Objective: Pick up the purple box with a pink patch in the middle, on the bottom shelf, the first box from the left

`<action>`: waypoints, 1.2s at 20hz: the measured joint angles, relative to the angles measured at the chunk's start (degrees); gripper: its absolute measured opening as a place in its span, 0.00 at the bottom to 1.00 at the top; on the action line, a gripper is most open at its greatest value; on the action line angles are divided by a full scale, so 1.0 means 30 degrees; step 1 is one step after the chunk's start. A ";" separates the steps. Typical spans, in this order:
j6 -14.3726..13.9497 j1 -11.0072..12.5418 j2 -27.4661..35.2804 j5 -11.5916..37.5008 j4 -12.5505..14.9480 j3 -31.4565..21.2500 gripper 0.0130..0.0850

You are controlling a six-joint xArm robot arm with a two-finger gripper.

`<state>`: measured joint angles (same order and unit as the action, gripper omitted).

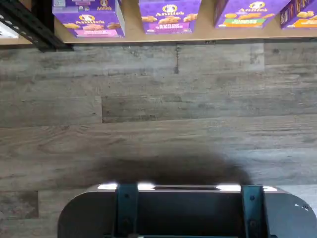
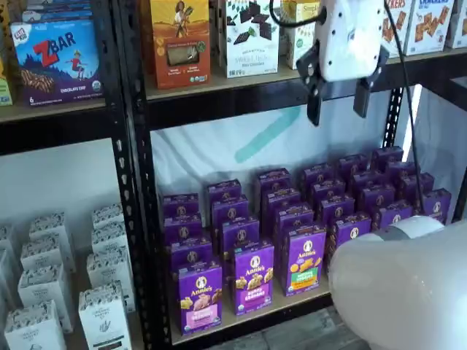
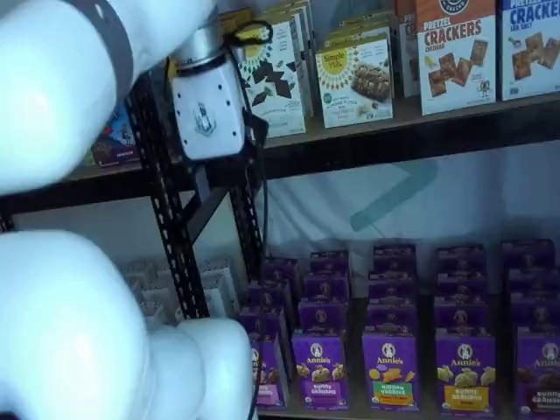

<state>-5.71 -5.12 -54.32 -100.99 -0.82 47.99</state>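
The purple box (image 2: 199, 297) with a pink band stands upright at the front left corner of the bottom shelf (image 2: 244, 319), first in the front row. In the wrist view the purple box (image 1: 89, 20) shows from above on the shelf board (image 1: 131, 32). In a shelf view the purple box (image 3: 268, 374) is partly hidden by my arm. My gripper (image 2: 338, 98) hangs high in front of the upper shelf, well above and right of the box. It is open, with a clear gap and nothing between its black fingers (image 2: 314, 102).
Purple cartons with a purple band (image 2: 253, 277) and a green band (image 2: 303, 259) stand beside the target, with several rows behind. A black upright (image 2: 139, 219) borders the box on its left. White cartons (image 2: 102, 313) fill the neighbouring bay. My white arm link (image 2: 401, 284) bulks at the lower right.
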 joint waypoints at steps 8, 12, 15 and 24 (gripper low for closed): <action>-0.0439 -0.0413 -0.0217 0.1700 -0.0212 -0.2567 1.00; -0.0960 -0.0967 -0.0163 0.2753 -0.0036 -0.3954 1.00; -0.1137 -0.1142 -0.0224 0.3921 -0.0188 -0.5071 1.00; -0.1015 -0.1138 0.0272 0.7381 -0.0558 -0.7451 1.00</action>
<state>-8.75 -8.54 -53.51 -78.85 -2.49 25.64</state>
